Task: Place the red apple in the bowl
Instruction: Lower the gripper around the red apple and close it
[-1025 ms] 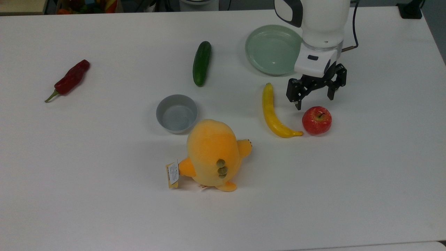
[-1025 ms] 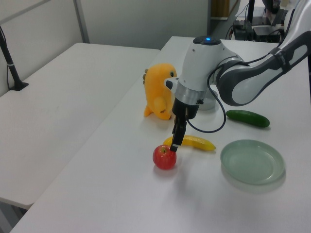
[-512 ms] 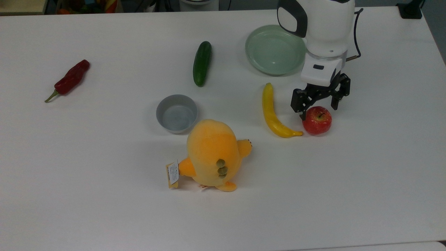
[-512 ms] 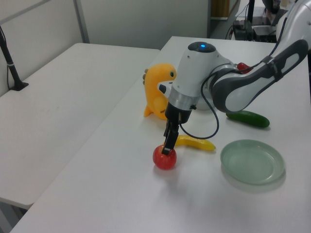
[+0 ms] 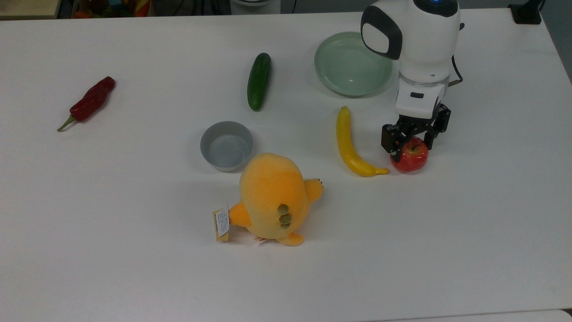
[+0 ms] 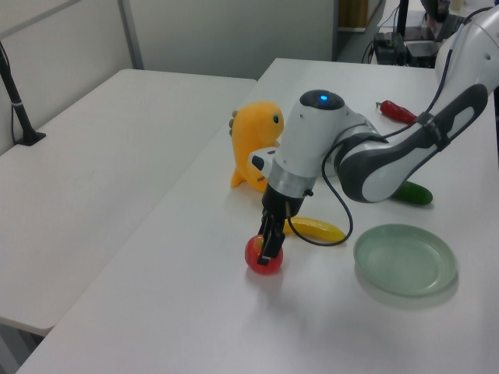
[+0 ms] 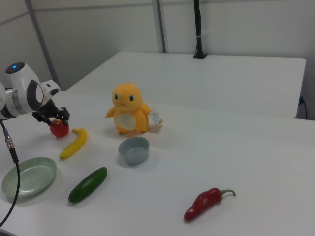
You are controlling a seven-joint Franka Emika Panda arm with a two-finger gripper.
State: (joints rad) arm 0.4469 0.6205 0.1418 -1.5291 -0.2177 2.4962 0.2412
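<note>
Item: red apple (image 5: 410, 157), on white table (image 5: 134, 250), tip of banana (image 5: 351, 144) just beside it on the top view's left; 1 gripper (image 5: 413, 139) directly above, fingers apart, straddling apple's upper half, not clamped yet. Grey bowl (image 5: 226, 146) lies well apart from apple, past banana to the top view's left, beside orange plush dinosaur (image 5: 272, 199). Judgement: close on apple w/o shifting sideways, then lift.

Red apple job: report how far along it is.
Done: the gripper is down at the red apple, jaws open on either side of its top. In hand: the grasp; the apple sits on the table beside the banana. Left: close, lift, carry to the grey bowl, which holds nothing, and release.
</note>
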